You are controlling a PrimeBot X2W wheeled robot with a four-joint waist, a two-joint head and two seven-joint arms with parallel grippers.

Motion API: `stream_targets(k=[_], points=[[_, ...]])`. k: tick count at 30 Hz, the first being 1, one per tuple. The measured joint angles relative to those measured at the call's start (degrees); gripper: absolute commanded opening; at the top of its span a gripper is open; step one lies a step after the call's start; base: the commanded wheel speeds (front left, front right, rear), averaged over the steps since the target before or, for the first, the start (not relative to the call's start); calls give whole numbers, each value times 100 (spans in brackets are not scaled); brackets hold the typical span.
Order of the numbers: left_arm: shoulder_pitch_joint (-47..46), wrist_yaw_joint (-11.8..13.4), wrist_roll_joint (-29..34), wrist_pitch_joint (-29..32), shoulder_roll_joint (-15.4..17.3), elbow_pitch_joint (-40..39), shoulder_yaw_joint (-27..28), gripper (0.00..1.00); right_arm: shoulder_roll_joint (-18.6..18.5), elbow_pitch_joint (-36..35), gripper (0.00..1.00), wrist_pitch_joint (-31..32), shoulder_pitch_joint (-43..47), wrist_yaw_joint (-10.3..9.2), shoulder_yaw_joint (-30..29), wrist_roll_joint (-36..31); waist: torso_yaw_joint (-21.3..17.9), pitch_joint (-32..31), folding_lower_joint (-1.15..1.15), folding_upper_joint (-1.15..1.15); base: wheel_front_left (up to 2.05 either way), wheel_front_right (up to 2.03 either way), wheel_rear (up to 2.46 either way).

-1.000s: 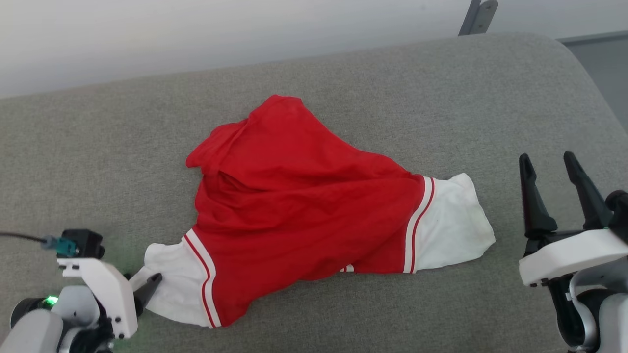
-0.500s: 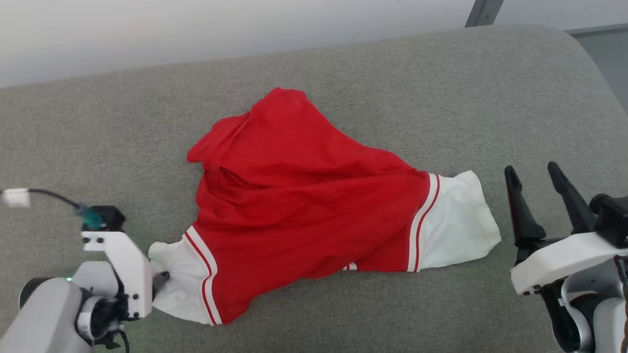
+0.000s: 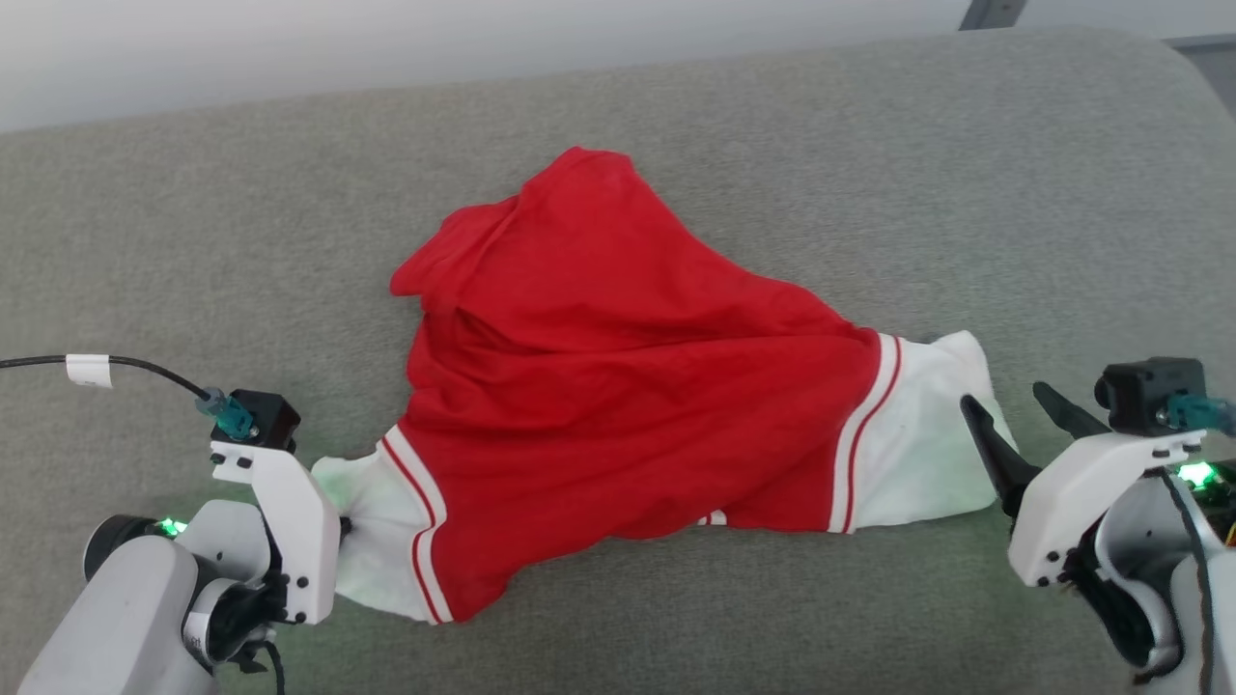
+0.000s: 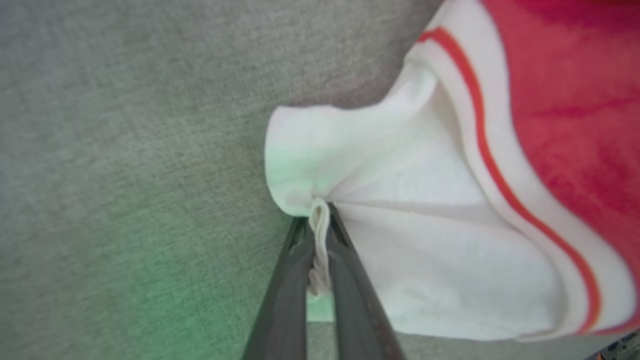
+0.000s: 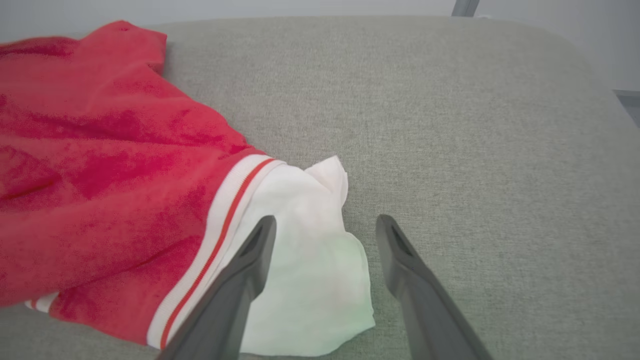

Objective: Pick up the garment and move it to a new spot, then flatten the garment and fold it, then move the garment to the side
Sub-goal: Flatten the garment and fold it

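I have the bright red soft-fabric shirt (image 3: pixel 618 386) lying midway across the grey woven-fabric cushion (image 3: pixel 869 145). My left gripper (image 4: pixel 318 215) is at the shirt's left sleeve end, cloth pinched between its fingers; my right gripper (image 5: pixel 325 220) straddles the shirt's right sleeve edge.

Grey fabric cushion (image 3: pixel 772 125), pale wall (image 3: pixel 386 39) behind.

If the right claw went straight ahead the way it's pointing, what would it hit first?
Probably the white sleeve end of the garment: the open right claw points at its edge, one finger over white cloth, the other over the grey cushion. Height is unclear.
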Motion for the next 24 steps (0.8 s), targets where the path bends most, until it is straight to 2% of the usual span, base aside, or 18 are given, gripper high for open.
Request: stream_targets(k=[4, 8, 16, 18, 21, 22, 23, 24], points=[[-98, -58, -77, -114, -79, 27, -16, 0, -425, 667, 100, 381, -346, 1, 291, 337, 160, 97, 0, 0, 0, 0, 0], [-180, -109, -116, -194, -155, 54, -31, 0, -673, 1281, 100, 695, -539, 0, 615, 593, 294, 183, 0, 0, 0, 0, 0], [-298, -181, -185, -332, -240, 186, -66, 0, -843, 2276, 100, 1566, -1165, 2, 965, 1281, 477, 286, 0, 0, 0, 0, 0], [-309, -197, -203, -376, -258, 221, -67, 0, -866, 2385, 100, 1851, -1313, 1, 1049, 1362, 507, 289, 0, 0, 0, 0, 0], [-329, -202, -207, -386, -264, 247, -78, 0, -898, 2458, 100, 1964, -1387, 1, 1085, 1482, 523, 285, 0, 0, 0, 0, 0], [-332, -205, -208, -423, -266, 263, -86, 0, -920, 2477, 76, 2040, -1429, 1, 1137, 1518, 533, 281, 0, 0, 0, 0, 0], [-339, -209, -212, -425, -272, 278, -89, 0, -961, 2466, 0, 2135, -1478, -2, 1239, 1550, 541, 275, 0, 0, 0, 0, 0], [-353, -210, -213, -426, -277, 292, -94, 0, -988, 2460, 0, 2187, -1493, -9, 1267, 1636, 549, 268, 0, 0, 0, 0, 0]])
